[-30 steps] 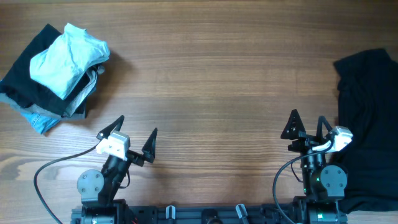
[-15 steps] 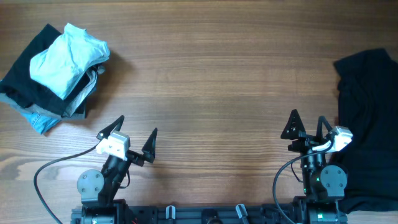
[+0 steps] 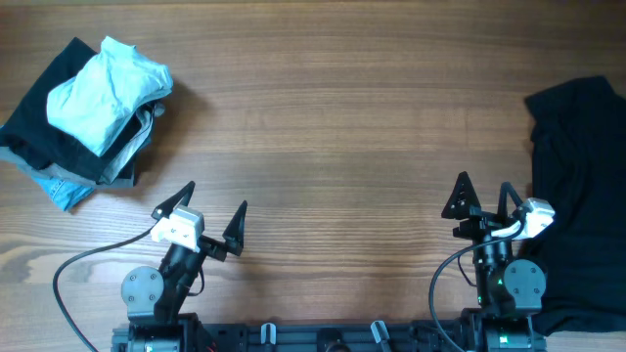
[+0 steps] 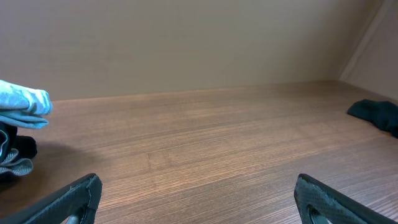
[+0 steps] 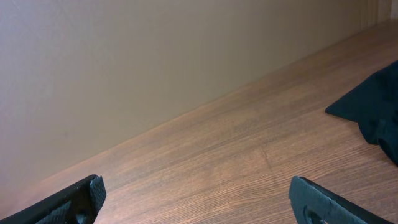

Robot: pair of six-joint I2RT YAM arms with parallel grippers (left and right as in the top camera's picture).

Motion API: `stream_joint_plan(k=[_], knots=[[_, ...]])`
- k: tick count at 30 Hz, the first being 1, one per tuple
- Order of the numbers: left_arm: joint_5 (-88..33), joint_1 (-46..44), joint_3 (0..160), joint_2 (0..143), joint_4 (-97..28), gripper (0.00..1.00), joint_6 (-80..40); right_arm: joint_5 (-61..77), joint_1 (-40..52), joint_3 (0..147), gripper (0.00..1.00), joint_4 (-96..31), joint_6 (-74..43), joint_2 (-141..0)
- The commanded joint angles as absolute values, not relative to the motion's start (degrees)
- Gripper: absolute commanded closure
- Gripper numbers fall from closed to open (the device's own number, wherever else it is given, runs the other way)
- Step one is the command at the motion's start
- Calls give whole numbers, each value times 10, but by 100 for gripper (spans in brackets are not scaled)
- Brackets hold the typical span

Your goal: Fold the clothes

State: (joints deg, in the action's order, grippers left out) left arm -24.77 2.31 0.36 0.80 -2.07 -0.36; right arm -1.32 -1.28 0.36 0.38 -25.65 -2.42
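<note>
Both arms are resting at the near edge of the worktop point(image 3: 342, 117). The left gripper point(image 3: 216, 195) and the right gripper point(image 3: 484, 183) are each standing with jaws spread wide, gripping nothing and pointing toward the far edge. The relation that is deciding the coming move is the one between the right gripper and the black garment point(image 3: 577, 196). That cloth is lying just beside the gripper on its right, sprawling along the right edge, with its long axis running from the near edge toward the far one. In the right wrist view only its far dark corner is showing at the right of the frame, so the claw is facing past it and not at it. The right arm is plainly the nearer one, and it is probably needing to swing rightward before reaching. The pile of clothes point(image 3: 59, 147), with a pale blue garment point(image 3: 108, 88) sitting on top, is lying in the far-left corner. It is well apart from the left gripper, forward and to its left. Whether that pile is counting as already folded I cannot tell.
</note>
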Motion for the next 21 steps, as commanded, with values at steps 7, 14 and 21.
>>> stream_joint_plan(k=[7,14,21], knots=[[-251,20,3,4,-24,0,-5,-11,-12,3,0,6,-342,-29],[-283,20,13,4,-1,0,-10,19,-12,15,0,5,-337,-29],[-274,20,197,218,-63,0,-83,76,-12,334,0,-266,-241,-237]])
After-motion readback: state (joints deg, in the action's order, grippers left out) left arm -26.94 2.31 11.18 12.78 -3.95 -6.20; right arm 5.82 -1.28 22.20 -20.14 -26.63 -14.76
